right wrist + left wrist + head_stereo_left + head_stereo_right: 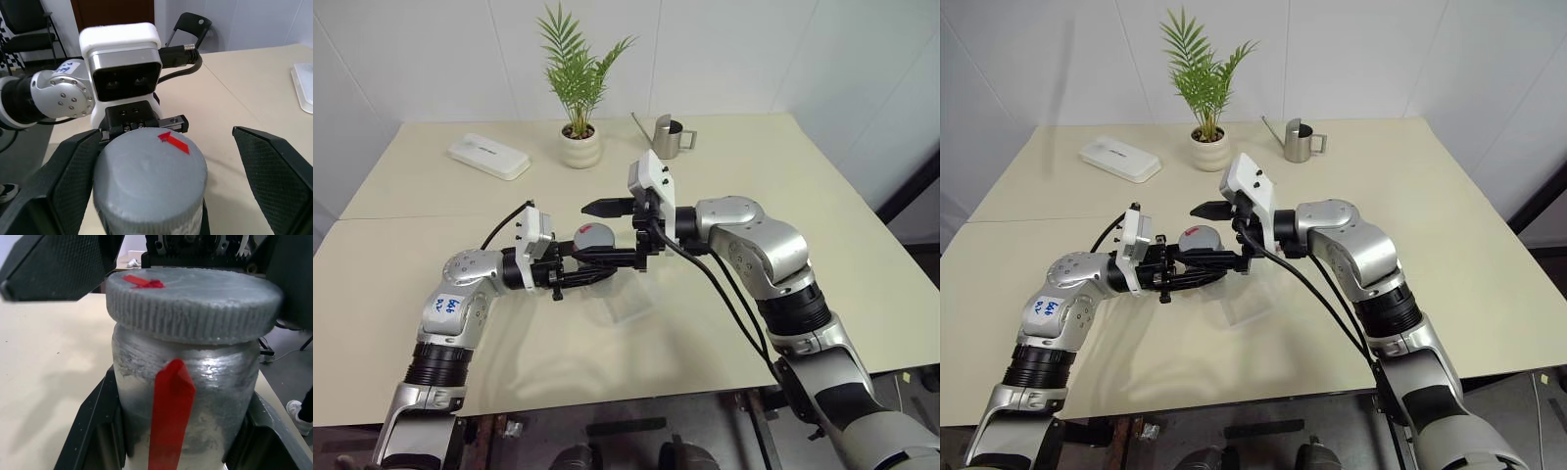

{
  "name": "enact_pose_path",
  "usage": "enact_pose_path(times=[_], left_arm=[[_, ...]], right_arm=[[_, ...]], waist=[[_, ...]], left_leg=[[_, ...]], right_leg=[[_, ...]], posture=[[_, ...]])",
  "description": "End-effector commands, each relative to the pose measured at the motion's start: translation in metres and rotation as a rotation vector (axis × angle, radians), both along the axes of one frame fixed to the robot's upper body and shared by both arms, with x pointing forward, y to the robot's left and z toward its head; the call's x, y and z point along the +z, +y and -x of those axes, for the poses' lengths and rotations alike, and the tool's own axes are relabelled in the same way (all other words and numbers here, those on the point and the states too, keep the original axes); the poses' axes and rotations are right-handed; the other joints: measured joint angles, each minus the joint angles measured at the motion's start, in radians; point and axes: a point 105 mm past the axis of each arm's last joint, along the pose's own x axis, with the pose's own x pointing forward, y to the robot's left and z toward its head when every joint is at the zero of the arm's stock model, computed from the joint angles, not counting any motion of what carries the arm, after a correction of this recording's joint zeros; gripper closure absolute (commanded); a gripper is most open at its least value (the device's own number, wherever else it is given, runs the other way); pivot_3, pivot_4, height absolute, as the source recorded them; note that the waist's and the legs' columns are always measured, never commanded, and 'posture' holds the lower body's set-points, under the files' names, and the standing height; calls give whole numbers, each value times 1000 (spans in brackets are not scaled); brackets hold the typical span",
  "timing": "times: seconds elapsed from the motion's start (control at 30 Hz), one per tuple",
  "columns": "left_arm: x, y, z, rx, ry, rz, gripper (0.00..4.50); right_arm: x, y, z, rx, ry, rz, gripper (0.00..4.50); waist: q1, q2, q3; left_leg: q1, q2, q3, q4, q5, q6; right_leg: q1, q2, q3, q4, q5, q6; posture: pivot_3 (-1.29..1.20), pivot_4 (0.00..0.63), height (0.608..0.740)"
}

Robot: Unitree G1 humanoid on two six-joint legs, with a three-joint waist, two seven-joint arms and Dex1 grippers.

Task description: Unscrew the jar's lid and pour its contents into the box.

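While the left gripper (592,260) is clamping its two black fingers around the body of the small silvery-white cylindrical jar with the red stripe down its side (188,396), it is holding the jar up above the beige table (783,166), a little left of centre in the left eye view. The flat round grey ribbed lid with the red mark on top (149,169) is sitting fully screwed down. The jar is looking rigid and probably light, its painted wall rough enough to resist slipping in the grip, and the lid's knurled rim is likely the best place to take hold, squeezed across its full width on opposite sides. The right gripper (161,166) is standing spread wide, grasping nothing; in the right wrist view one finger is lying close against the lid's side at lower left, while the other is standing clear of it at lower right, so the lid is lying between the fingers but off-centre. The shallow clear square plastic box (628,305) is resting on the table just below the jar, near the frame's centre. Judging from this, the open fingers are needing to centre on the rim before closing for the twist.
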Motion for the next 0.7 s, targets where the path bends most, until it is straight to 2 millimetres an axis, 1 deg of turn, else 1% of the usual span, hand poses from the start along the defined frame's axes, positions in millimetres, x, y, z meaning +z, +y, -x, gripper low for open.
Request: enact_pose_path(times=[0.03, 0.33, 0.7], left_arm=[[18, -4, 5, -27, -80, 24, 2571], [18, -3, 5, -26, -80, 26, 2571], [17, -1, 7, -28, -76, 20, 2571]], right_arm=[[15, -5, 0, -3, -54, -33, 24], [14, -17, 5, 39, -39, -40, 24], [12, -14, 15, 107, -11, -51, 24]], waist=[[0, 0, 0], [0, 0, 0], [0, 0, 0]], left_leg=[[0, 0, 0, 0, 0, 0], [0, 0, 0, 0, 0, 0], [0, 0, 0, 0, 0, 0]], right_leg=[[0, 0, 0, 0, 0, 0], [0, 0, 0, 0, 0, 0], [0, 0, 0, 0, 0, 0]], posture=[[0, 150, 740], [0, 150, 740], [0, 150, 740]])
